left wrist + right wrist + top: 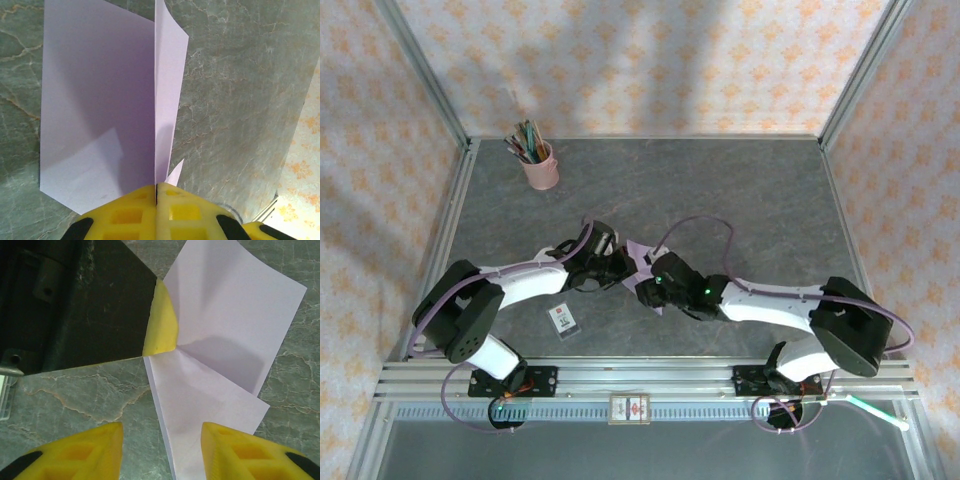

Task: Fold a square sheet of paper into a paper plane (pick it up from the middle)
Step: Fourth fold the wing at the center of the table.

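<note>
Paper (95,100), at mid table (750,190), is pinched on its crease by your clamped left gripper (156,192); right gripper (161,432) gapes empty over it. Hold firm, then close right squarely on the fold.

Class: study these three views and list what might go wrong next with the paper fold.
1. The left claw pinches the lavender sheet only at its raised crease; a tug may tear it or pull it free.
2. The right claw stands open around a loose flap; closing there may crumple it off the crease.
</note>
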`<state>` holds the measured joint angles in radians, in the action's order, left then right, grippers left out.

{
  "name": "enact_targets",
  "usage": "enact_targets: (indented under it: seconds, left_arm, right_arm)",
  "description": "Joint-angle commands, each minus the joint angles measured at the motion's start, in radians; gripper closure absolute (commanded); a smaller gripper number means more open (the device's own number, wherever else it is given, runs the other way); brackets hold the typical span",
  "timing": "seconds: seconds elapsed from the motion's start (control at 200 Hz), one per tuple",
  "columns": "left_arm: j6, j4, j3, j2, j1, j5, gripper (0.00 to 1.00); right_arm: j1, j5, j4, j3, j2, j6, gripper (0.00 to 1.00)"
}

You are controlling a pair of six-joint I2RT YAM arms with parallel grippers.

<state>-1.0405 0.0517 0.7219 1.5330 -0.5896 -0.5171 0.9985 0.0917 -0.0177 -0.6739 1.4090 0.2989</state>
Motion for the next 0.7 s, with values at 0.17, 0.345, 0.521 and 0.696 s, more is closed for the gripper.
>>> enact_targets:
  seconds: [0.17,0.345,0.521,0.696]
  left_arm:
    - [-0.039,-0.016,0.002,-0.001,-0.006,0.000,1.00]
    - [-0.031,-0.019,-0.002,0.002,-0.006,-0.004,1.00]
    - [-0.023,-0.024,-0.002,0.004,-0.007,-0.006,1.00]
    - [-0.017,-0.026,0.001,0.014,-0.007,-0.009,1.00]
  right_arm:
    - [0.086,-0.214,-0.119,0.025,0.100,0.081,0.57]
    - [0.117,-0.337,-0.112,0.013,0.143,0.114,0.58]
    - [0.128,-0.392,-0.116,0.004,0.176,0.130,0.59]
    - [0.129,-0.413,-0.134,0.002,0.200,0.140,0.60]
